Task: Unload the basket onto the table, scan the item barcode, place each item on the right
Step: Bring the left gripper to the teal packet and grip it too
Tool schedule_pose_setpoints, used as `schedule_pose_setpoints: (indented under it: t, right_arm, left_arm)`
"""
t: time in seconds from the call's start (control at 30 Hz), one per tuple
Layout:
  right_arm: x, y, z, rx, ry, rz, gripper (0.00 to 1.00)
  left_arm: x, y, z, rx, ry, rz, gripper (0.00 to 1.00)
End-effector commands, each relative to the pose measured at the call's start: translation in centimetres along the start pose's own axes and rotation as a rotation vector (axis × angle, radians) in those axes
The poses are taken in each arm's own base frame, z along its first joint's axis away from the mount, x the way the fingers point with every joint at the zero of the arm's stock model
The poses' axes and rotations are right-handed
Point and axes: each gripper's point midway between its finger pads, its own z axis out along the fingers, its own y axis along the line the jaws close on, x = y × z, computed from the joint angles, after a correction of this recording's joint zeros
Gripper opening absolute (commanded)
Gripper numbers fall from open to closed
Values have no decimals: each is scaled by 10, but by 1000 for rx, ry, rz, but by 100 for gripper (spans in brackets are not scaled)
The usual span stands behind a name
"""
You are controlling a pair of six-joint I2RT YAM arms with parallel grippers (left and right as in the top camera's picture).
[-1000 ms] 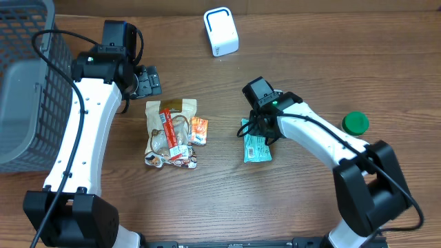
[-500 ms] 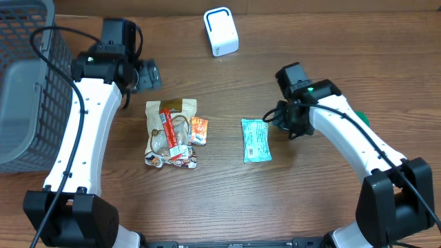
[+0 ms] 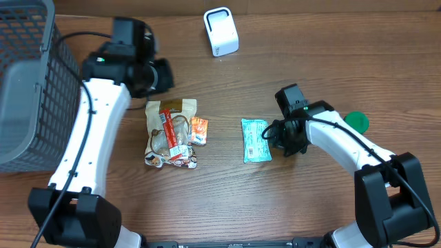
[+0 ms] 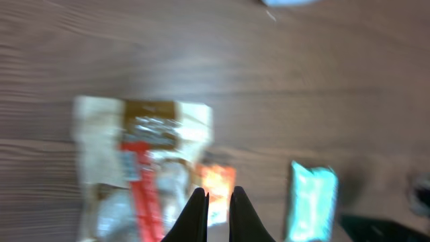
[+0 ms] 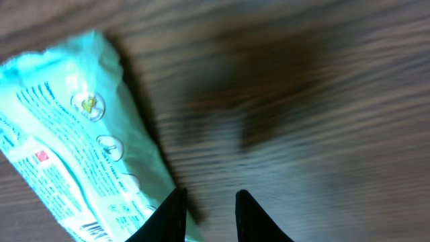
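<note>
Lining up a pick is where I judge I am. The teal packet (image 3: 255, 140) lies flat on the desk (image 3: 310, 62), a little toward 3 o'clock from centre, with its printed back up and a barcode (image 5: 94, 230) showing at one end. Nothing is off the wood yet, and the white scanner (image 3: 220, 31) stands at 12 o'clock. My right gripper (image 5: 209, 195) sits at the packet's 3 o'clock edge, jaws only narrowly apart with bare wood between them. One finger is right at the wrapper's edge, though I cannot tell whether it touches. My left gripper (image 4: 218, 195) is pinched closed on nothing and hangs over the 12 o'clock end of the snack bag (image 3: 171, 132). Next I would open the right jaws wider, shift toward 9 o'clock to straddle the packet, close, lift, and turn the barcode side toward the scanner. The path from the packet toward 11 o'clock is open wood. A small orange packet (image 3: 198, 129) and the snack bag lie at the teal packet's 9 o'clock, apart from it. A green lid (image 3: 357, 122) sits close to the right arm at 3 o'clock. The grey basket (image 3: 27, 83) is well away at the 9 o'clock edge. The left arm near the scanner's 8 o'clock is the one thing I would keep clear of.
</note>
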Motion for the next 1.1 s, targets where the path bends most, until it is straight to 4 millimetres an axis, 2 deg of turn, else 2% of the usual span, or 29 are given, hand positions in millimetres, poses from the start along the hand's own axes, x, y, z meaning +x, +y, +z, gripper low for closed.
schedule_pose_setpoints:
  t: [0.0,0.3,0.47,0.53,0.67,0.8,0.93,1.07]
  right_arm:
    - [20,16,5,-109,74,-12,25]
    - [41,26,7,-193,169,-8,24]
    - [36,29,6,-208,147,-57,20]
    - [28,30,1,-218,133,-65,20]
    - [5,31,-29,-232,101,-73,27]
    - [-15,27,-50,-240,73,-45,40]
    - [-18,23,-45,-237,70,-39,41]
    - [-16,21,-31,-235,74,-48,41]
  left_arm:
    - [38,-28,33,75,135,33,5]
    - [85,-51,99,4,251,112,4]
    - [103,-61,124,-1,300,153,4]
    - [109,-66,130,0,312,175,4]
    - [122,-77,139,11,330,241,6]
    - [132,-88,146,20,338,273,10]
    - [143,-93,153,19,357,296,10]
    - [153,-95,161,10,382,312,11]
